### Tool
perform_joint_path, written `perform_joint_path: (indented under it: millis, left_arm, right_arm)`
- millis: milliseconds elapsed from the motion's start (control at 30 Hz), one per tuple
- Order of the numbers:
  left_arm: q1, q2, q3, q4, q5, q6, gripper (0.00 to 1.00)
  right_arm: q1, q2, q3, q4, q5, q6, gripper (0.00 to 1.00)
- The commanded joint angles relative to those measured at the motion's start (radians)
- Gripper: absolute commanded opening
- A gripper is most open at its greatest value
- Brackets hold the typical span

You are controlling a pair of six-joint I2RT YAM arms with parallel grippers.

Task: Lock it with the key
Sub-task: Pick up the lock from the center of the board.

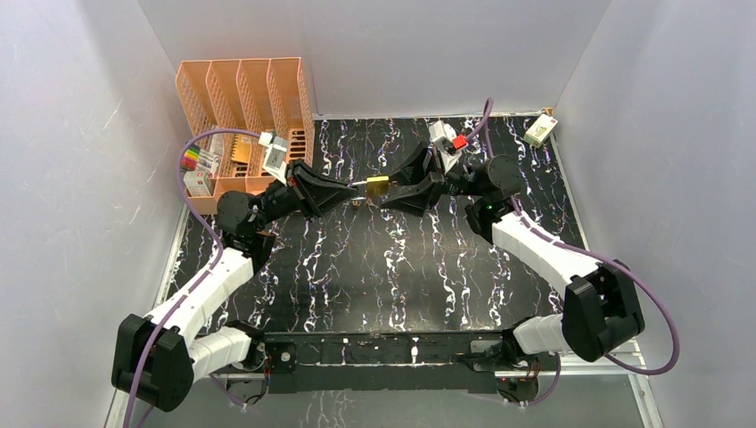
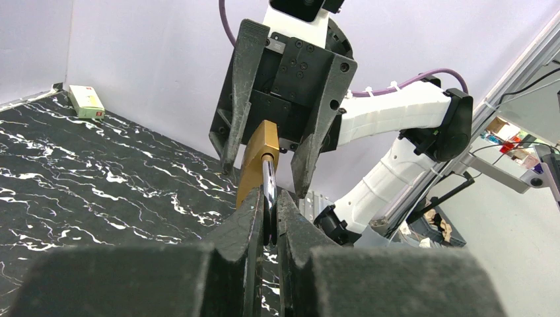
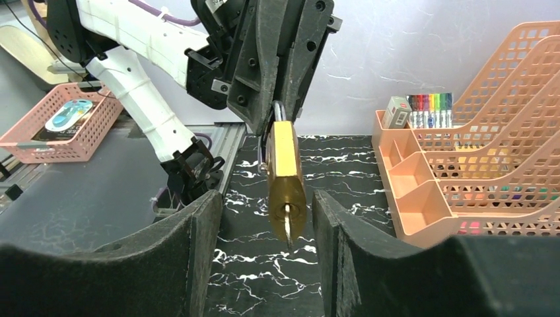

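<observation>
You see both arms meeting in mid-air above the far middle of the table (image 1: 401, 267). The left gripper (image 2: 266, 211) is pinched tight on the silver shackle (image 2: 268, 181) of a brass lock (image 3: 286, 178) and holds it out toward the right arm, off the table. A small key (image 3: 288, 231) seems to sit in the keyhole on the lock's free end, with only a short stub showing. The right gripper (image 3: 267, 198) has its jaws apart, one on each side of that end, touching neither lock nor key. Judging from this, the lock is lifted and presented. What is left is for you to close on the key and turn it. Whether the shackle is already pushed home cannot be told.
</observation>
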Motion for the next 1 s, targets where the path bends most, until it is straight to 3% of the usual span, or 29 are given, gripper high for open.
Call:
perform_joint_path:
  millis: [0,167,267,367,400,467,500,567,767,967]
  left_arm:
    - [0.001,-0.004,0.011,0.108,-0.040,0.006,0.00]
    - [0.002,-0.001,0.002,0.111,-0.038,0.008,0.00]
    - [0.002,0.002,-0.004,0.111,-0.033,0.005,0.00]
    - [0.002,0.001,-0.006,0.111,-0.006,-0.007,0.00]
    - [0.003,0.002,-0.002,0.103,0.005,-0.008,0.07]
    - [0.009,-0.002,0.010,0.067,0.025,-0.007,0.51]
    - [0.014,-0.006,0.016,0.041,0.034,-0.009,0.62]
    - [0.020,-0.014,0.033,0.006,0.053,-0.007,0.71]
    - [0.031,-0.014,0.059,-0.015,0.123,-0.034,0.68]
    - [0.031,0.001,0.067,-0.015,0.201,-0.050,0.56]
  right_arm:
    - [0.013,0.011,0.050,0.047,-0.003,0.005,0.57]
    - [0.016,0.028,0.074,0.006,-0.007,0.008,0.29]
    - [0.016,0.045,0.100,-0.035,-0.016,0.015,0.00]
    - [0.016,0.051,0.122,-0.088,-0.035,0.009,0.00]
    - [0.015,0.051,0.130,-0.112,-0.045,0.004,0.00]
    - [0.012,0.048,0.167,-0.208,-0.073,-0.034,0.00]
    - [0.010,0.046,0.183,-0.259,-0.090,-0.066,0.00]
    - [0.002,0.038,0.204,-0.340,-0.127,-0.097,0.00]
    - [-0.031,0.021,0.233,-0.429,-0.196,-0.130,0.00]
    - [-0.039,0.034,0.251,-0.433,-0.229,-0.127,0.00]
